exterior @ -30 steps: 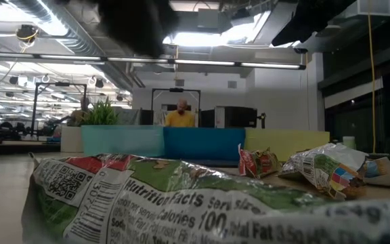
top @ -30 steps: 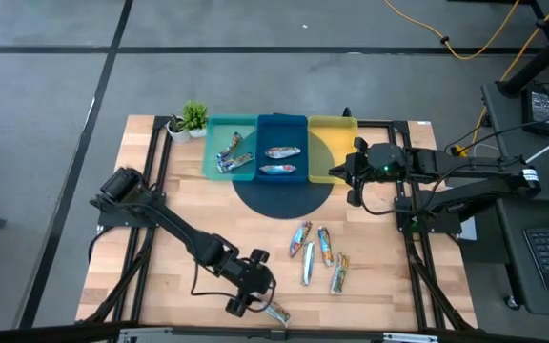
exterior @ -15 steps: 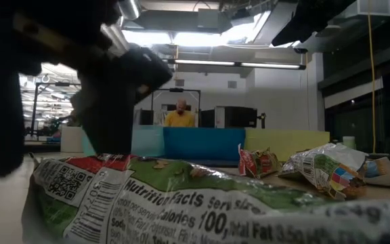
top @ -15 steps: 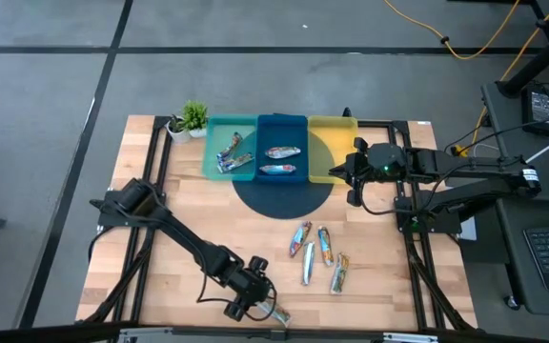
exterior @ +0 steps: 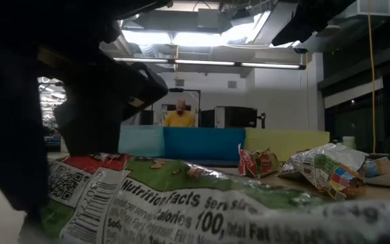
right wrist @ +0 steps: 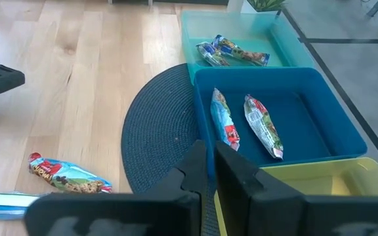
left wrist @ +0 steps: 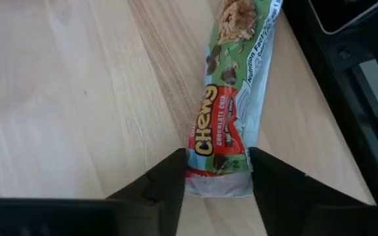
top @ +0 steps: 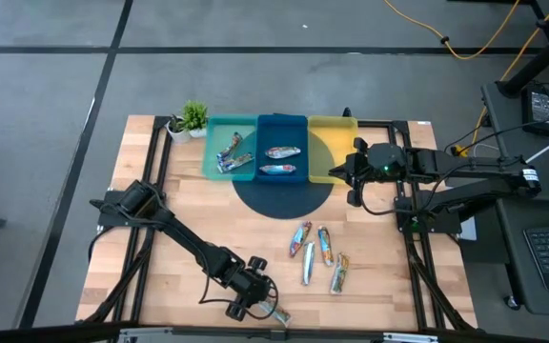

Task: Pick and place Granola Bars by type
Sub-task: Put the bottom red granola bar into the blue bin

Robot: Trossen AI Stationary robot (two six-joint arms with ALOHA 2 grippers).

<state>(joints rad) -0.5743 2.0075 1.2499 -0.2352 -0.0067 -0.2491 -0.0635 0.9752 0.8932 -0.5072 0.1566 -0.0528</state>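
A green and red multicoloured granola bar lies flat on the wood near the table's near edge; it fills the front of the low view. My left gripper is low over it, open, one finger on each side of the bar's red end. It also shows in the high view. My right gripper is shut and empty; it hovers at the near edge of the yellow tray, as the high view shows. Several more bars lie on the table's right half. My left gripper's fingers stand close against the two long edges of the bar's red end, coming from above and lying across the bar. I cannot tell whether they touch it. The bar lies flat on the table.
A teal tray and a blue tray at the far side each hold bars; the yellow tray holds none. A round dark mat lies before them. A small potted plant stands at the far left.
My left gripper has come down and a little toward the table's near edge, onto the end of the multicoloured bar. The bar has stayed where it was.
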